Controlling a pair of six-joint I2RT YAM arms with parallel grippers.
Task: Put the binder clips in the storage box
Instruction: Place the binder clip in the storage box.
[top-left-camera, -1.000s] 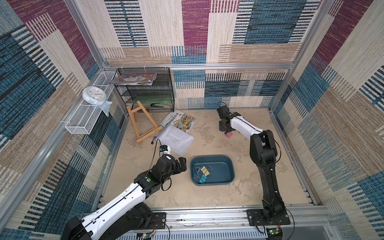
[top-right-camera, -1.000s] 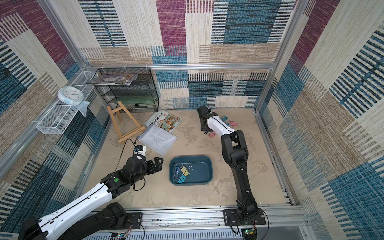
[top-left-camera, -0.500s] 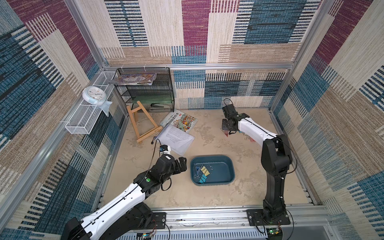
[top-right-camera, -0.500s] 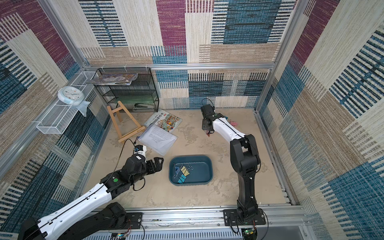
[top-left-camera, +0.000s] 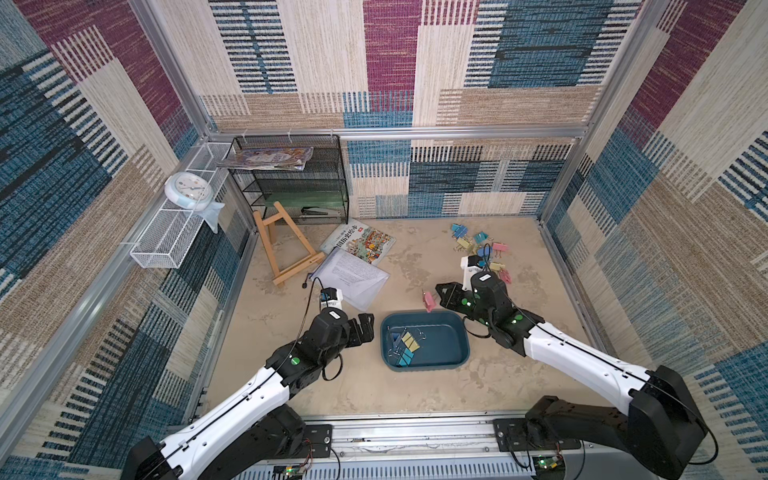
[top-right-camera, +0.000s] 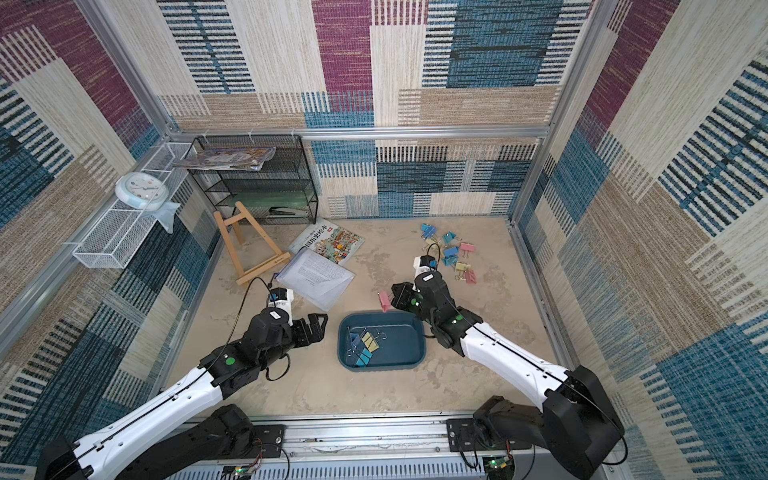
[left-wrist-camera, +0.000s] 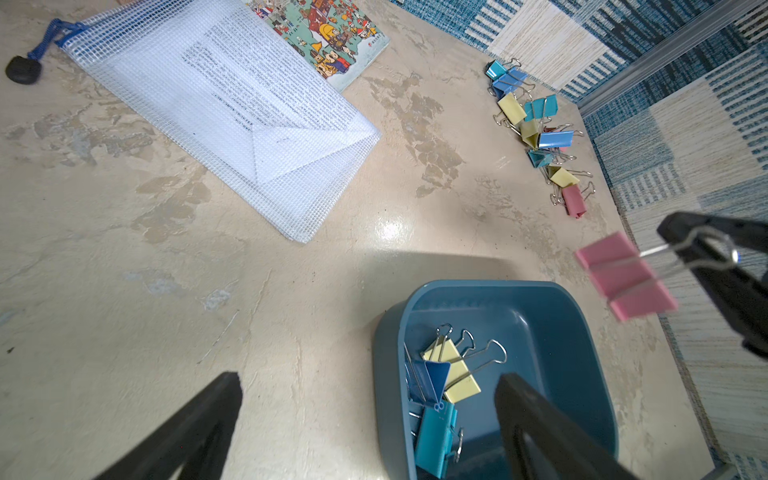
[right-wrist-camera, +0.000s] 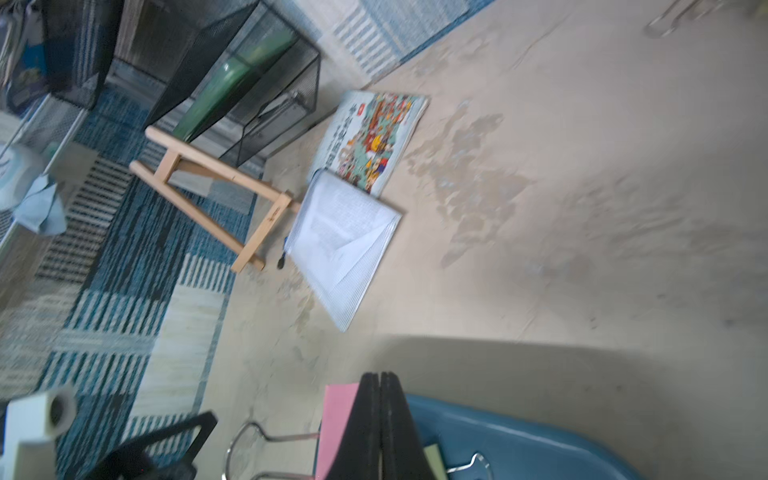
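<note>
Bright even light; right wrist view blurred.

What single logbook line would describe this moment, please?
right end effector: shut on pink binder clip, beside storage box rim | left end effector: open, empty | loose binder clips: outside box

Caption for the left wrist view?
Right gripper holds a pink binder clip beside the storage box, which contains several clips.

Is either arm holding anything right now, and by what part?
The right gripper holds a pink binder clip by its silver wire handle, the pink body sticking out free. The left gripper is open and empty.
</note>
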